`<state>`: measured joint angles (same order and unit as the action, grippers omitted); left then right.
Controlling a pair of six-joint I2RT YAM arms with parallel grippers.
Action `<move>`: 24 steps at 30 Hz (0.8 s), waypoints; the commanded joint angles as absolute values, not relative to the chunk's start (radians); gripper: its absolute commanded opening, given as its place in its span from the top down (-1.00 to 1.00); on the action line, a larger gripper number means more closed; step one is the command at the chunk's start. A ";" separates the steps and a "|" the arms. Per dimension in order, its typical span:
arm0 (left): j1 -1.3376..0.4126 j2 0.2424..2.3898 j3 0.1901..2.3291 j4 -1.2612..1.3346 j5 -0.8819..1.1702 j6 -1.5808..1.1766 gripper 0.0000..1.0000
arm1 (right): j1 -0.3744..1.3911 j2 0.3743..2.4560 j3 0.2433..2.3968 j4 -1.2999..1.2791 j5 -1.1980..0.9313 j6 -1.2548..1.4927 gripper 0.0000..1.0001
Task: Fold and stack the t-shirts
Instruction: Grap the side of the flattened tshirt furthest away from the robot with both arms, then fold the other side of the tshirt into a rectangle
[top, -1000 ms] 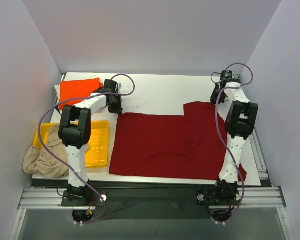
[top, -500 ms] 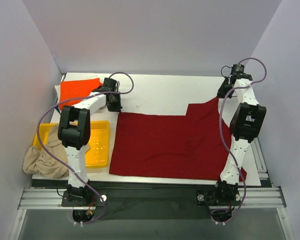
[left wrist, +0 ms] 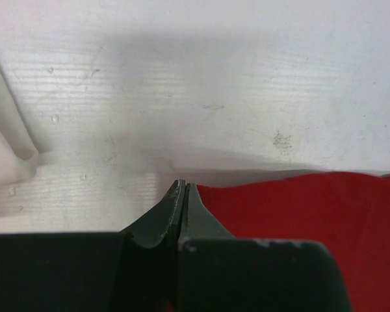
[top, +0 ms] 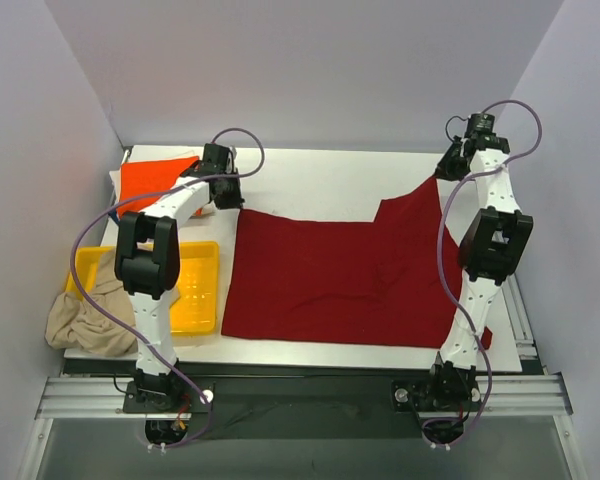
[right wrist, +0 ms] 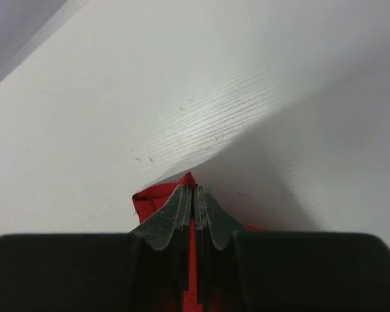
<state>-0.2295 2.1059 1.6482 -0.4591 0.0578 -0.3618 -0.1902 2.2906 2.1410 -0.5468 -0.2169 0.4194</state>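
A dark red t-shirt [top: 340, 280] lies spread across the middle of the table. My left gripper [top: 230, 198] is shut on its far left corner; the red cloth [left wrist: 299, 214] shows right of the closed fingertips [left wrist: 183, 188]. My right gripper [top: 447, 170] is shut on its far right corner and holds it lifted above the table; red cloth [right wrist: 157, 197] sticks out between the fingers [right wrist: 194, 192]. A folded bright orange t-shirt [top: 152, 178] lies at the far left on white cloth. A beige t-shirt [top: 85, 318] is crumpled at the near left.
A yellow plastic tray [top: 195, 285] sits left of the red shirt, the beige shirt partly over it. White walls close in the table at the back and sides. A white fold of cloth [left wrist: 3, 130] lies left of my left gripper.
Both grippers have moved toward the far side of the table, pulling the red shirt's far edge with them. The right corner has risen and the shirt has shifted away from the near edge.
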 commanded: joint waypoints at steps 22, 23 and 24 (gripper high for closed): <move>-0.149 1.908 1.468 -0.279 0.206 -0.417 1.00 | -0.210 1.923 1.841 -0.526 -0.293 0.451 1.00; -0.147 1.901 1.456 -0.279 0.218 -0.417 1.00 | -0.212 1.899 1.810 -0.520 -0.293 0.449 1.00; -0.146 1.898 1.448 -0.285 0.224 -0.417 1.00 | -0.218 1.876 1.754 -0.519 -0.293 0.448 1.00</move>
